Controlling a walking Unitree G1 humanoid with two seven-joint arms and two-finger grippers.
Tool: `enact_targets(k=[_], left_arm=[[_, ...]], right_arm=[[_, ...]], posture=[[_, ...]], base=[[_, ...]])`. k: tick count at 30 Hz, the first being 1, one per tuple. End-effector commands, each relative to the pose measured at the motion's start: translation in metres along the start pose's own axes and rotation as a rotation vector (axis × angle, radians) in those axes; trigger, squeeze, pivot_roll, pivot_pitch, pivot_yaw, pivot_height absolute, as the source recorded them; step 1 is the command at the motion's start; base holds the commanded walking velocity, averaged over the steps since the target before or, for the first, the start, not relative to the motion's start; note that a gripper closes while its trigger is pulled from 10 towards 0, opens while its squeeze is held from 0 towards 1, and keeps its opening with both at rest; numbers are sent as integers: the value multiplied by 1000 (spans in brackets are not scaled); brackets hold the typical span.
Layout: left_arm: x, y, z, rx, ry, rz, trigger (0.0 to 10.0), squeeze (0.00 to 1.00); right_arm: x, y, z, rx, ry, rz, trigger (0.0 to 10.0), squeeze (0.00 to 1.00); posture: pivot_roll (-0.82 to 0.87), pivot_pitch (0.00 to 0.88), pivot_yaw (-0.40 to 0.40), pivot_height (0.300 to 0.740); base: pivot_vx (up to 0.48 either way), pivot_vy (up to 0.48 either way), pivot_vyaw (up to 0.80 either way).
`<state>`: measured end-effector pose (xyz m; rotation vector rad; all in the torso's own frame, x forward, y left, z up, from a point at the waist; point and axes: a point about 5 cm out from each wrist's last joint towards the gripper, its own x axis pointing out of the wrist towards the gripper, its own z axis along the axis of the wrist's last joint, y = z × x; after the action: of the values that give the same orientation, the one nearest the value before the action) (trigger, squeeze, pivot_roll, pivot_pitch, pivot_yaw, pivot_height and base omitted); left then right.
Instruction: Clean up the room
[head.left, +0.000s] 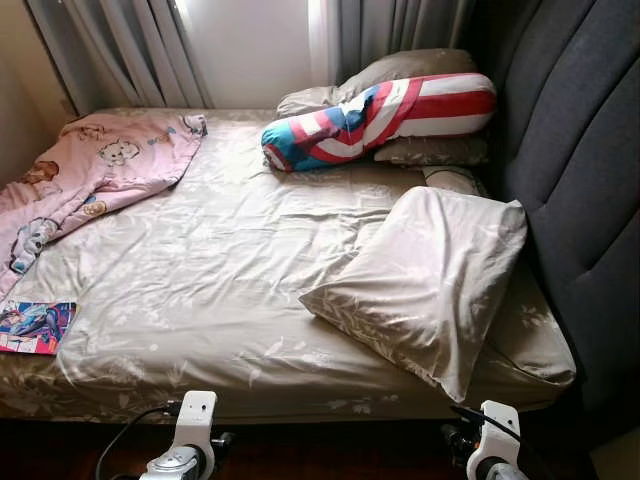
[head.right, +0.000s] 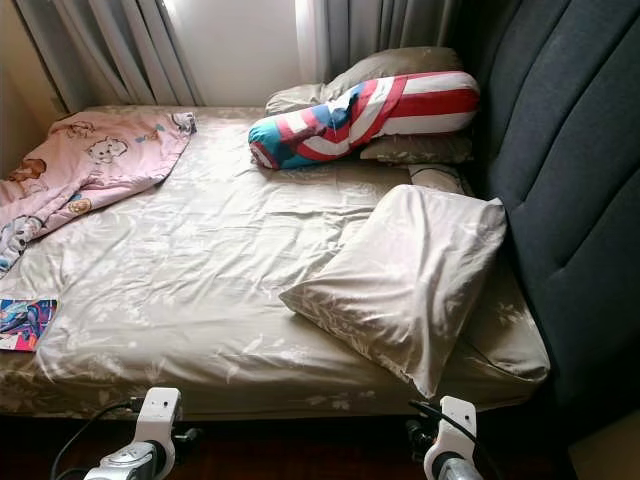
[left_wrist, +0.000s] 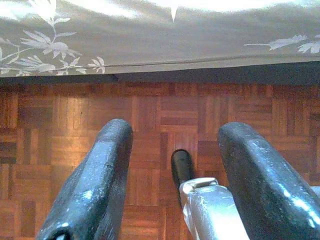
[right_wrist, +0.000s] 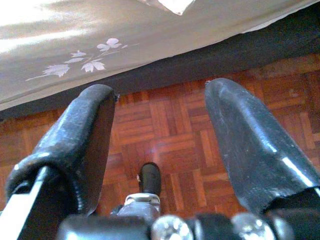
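Head views: bed (head.left: 220, 290) in beige leaf-print sheet, pink blanket (head.left: 90, 170) heaped at far left corner, beige pillow (head.left: 425, 280) askew near headboard (head.left: 585, 170), striped bolster (head.left: 380, 120) beyond, magazine (head.left: 35, 327) at near left edge.

Left wrist: left gripper (left_wrist: 172, 150) fingers spread wide, empty, over parquet floor (left_wrist: 60, 125) (bed edge close ahead).

Right wrist: right gripper (right_wrist: 160, 135) fingers likewise apart, holding nothing.
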<state>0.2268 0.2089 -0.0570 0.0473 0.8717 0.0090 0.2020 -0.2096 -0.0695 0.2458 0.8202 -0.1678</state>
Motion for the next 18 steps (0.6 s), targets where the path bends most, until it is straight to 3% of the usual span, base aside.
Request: enact_targets(k=[1, 18], left_arm=[[0, 2, 0, 7, 3, 4, 10000, 0], [0, 2, 0, 4, 2, 2, 10000, 0]], right_arm=[[0, 1, 1, 18, -7, -2, 10000, 0], [0, 1, 1, 18, -8, -2, 10000, 0]], posture=[[18, 0, -19, 740], [18, 0, -21, 740]], base=[[285, 0, 0], [291, 0, 0]])
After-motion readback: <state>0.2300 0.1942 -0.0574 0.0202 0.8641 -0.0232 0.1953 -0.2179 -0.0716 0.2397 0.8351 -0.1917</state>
